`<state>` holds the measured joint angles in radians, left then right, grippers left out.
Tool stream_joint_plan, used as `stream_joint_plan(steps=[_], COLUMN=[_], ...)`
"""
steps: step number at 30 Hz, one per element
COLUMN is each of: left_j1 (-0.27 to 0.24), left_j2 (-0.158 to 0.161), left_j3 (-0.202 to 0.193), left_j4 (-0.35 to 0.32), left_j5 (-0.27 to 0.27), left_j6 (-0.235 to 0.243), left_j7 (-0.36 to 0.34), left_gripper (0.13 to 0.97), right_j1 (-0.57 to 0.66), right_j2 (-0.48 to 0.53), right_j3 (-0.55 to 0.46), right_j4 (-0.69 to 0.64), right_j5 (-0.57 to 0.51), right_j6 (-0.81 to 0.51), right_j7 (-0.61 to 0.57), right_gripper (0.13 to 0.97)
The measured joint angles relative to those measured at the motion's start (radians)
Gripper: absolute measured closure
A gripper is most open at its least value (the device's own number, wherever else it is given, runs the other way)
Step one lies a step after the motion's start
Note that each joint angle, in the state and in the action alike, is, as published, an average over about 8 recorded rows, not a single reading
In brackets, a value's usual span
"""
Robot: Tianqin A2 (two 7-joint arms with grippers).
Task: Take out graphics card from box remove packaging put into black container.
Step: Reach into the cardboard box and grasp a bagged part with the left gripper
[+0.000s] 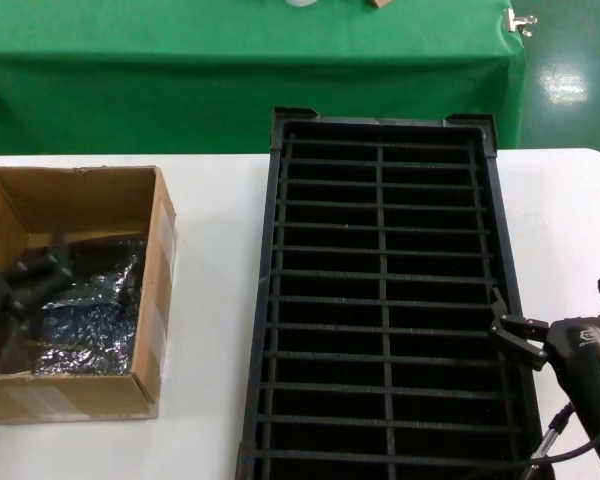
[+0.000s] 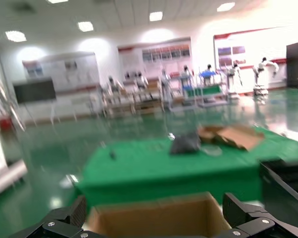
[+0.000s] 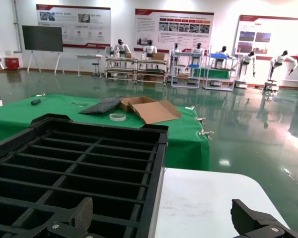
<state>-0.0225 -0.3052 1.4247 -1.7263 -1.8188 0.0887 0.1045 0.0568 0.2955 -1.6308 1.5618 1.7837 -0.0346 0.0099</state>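
Before you lies a white tabletop (image 1: 215, 300), and behind it a table draped in green cloth (image 1: 180, 80). The largest object on the white surface is the long rectangular black plastic tray (image 1: 383, 300), divided by ribs into two columns of narrow slots; every slot you can see holds nothing, in the head view and in the right wrist view (image 3: 74, 163) alike. To your left stands the squarish brown corrugated cardboard box (image 1: 75, 290), open at the top, with clear tape on its near corner; the left wrist view shows its far wall (image 2: 159, 218). Inside it, covering the floor, lie shiny, crinkled silvery-grey plastic bags (image 1: 95, 315); the graphics card itself cannot be made out, so it is at most hidden within that wrapping. Your left gripper (image 1: 40, 275) is above the box at its left side, fingers spread apart and well clear of the bags. Your right gripper (image 1: 510, 330) rests at the tray's right rim, its fingers parted and holding nothing.
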Motion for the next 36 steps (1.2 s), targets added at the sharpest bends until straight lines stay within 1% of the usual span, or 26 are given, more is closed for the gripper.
stream_joint_plan(steps=[2,3,6,8,10,12,14,16,19,21,25,27,30,36], left_j1=[-0.006,-0.009,-0.025,-0.044,-0.072,-0.107,-0.152,-0.202,-0.278,-0.321,-0.388,-0.417,-0.465,-0.572], left_j2=[-0.04,-0.066,-0.161,-0.225,-0.281,-0.327,-0.364,-0.389,-0.411,-0.418,-0.42,-0.414,-0.398,-0.359], left_j3=[0.002,0.009,0.054,0.088,0.12,0.148,0.178,0.207,0.252,0.281,0.332,0.351,0.374,0.409], left_j4=[-0.022,-0.03,-0.038,-0.026,-0.002,0.032,0.077,0.125,0.194,0.23,0.288,0.319,0.378,0.529], left_j5=[-0.002,0.002,0.032,0.073,0.122,0.165,0.202,0.229,0.262,0.285,0.331,0.343,0.345,0.327], left_j6=[-0.015,-0.026,-0.055,-0.053,-0.033,-0.001,0.04,0.083,0.149,0.19,0.258,0.282,0.312,0.368], left_j7=[0.013,0.02,0.05,0.072,0.092,0.106,0.12,0.131,0.132,0.118,0.087,0.09,0.127,0.266], left_gripper=[0.132,0.132,0.132,0.132,0.132,0.132,0.132,0.132,0.132,0.132,0.132,0.132,0.132,0.132], right_j1=[0.0,0.0,0.0,0.0,0.0,0.0,0.0,0.0,0.0,0.0,0.0,0.0,0.0,0.0], right_j2=[0.0,0.0,0.0,0.0,0.0,0.0,0.0,0.0,0.0,0.0,0.0,0.0,0.0,0.0], right_j3=[0.0,0.0,0.0,0.0,0.0,0.0,0.0,0.0,0.0,0.0,0.0,0.0,0.0,0.0], right_j4=[0.0,0.0,0.0,0.0,0.0,0.0,0.0,0.0,0.0,0.0,0.0,0.0,0.0,0.0], right_j5=[0.0,0.0,0.0,0.0,0.0,0.0,0.0,0.0,0.0,0.0,0.0,0.0,0.0,0.0], right_j6=[0.0,0.0,0.0,0.0,0.0,0.0,0.0,0.0,0.0,0.0,0.0,0.0,0.0,0.0], right_j7=[0.0,0.0,0.0,0.0,0.0,0.0,0.0,0.0,0.0,0.0,0.0,0.0,0.0,0.0], right_gripper=[0.129,0.129,0.129,0.129,0.129,0.129,0.129,0.129,0.129,0.129,0.129,0.129,0.129,0.129])
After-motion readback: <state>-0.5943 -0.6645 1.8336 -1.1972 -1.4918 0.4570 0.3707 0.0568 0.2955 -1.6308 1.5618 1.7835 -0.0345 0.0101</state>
